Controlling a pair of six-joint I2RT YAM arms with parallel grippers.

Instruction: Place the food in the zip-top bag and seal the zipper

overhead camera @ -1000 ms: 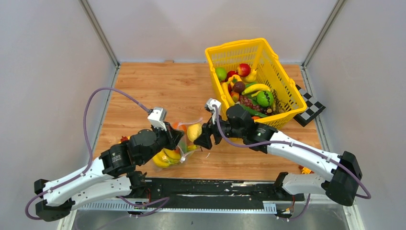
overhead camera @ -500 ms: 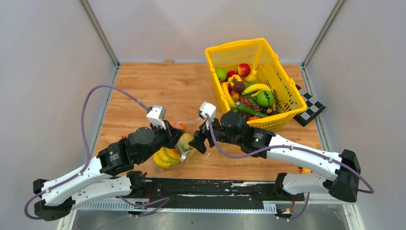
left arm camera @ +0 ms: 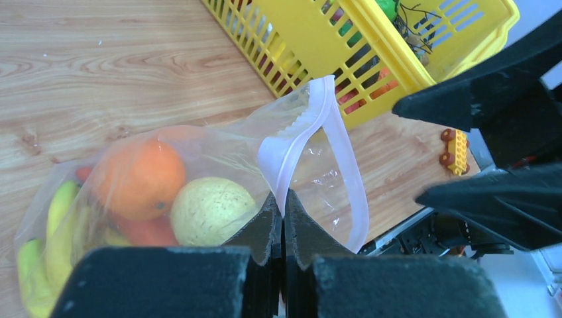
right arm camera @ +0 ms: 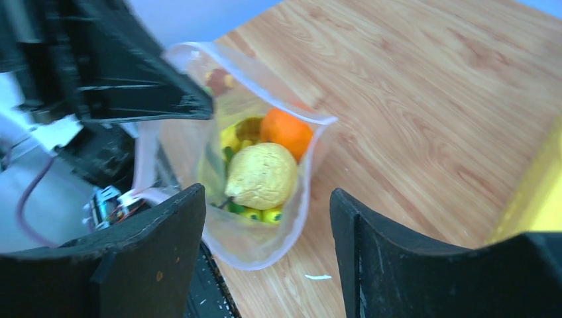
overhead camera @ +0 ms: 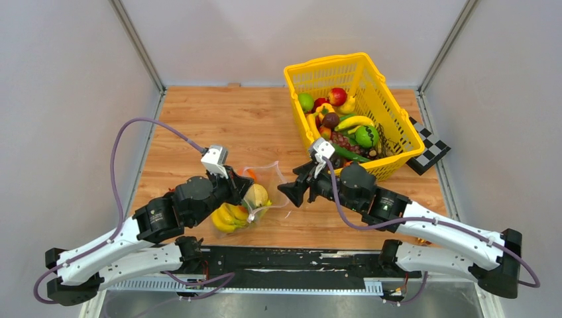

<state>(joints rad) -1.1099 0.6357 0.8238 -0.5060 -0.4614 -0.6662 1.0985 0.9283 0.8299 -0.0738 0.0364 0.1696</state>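
Orange [left arm camera: 138, 177], melon [left arm camera: 212, 211], maybe carrot [left arm camera: 142, 232] in bag [left arm camera: 319, 173]

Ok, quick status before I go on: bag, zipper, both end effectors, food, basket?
zip-top bag: on the table, mouth open, partly filled.
zipper: unsealed, strips apart.
left end effector: shut on the zipper edge of the bag.
right end effector: open, empty, facing the bag's mouth.
pale melon: inside the bag.
orange: inside the bag.
bananas: inside the bag.
yellow basket: upright, holding more toy food.
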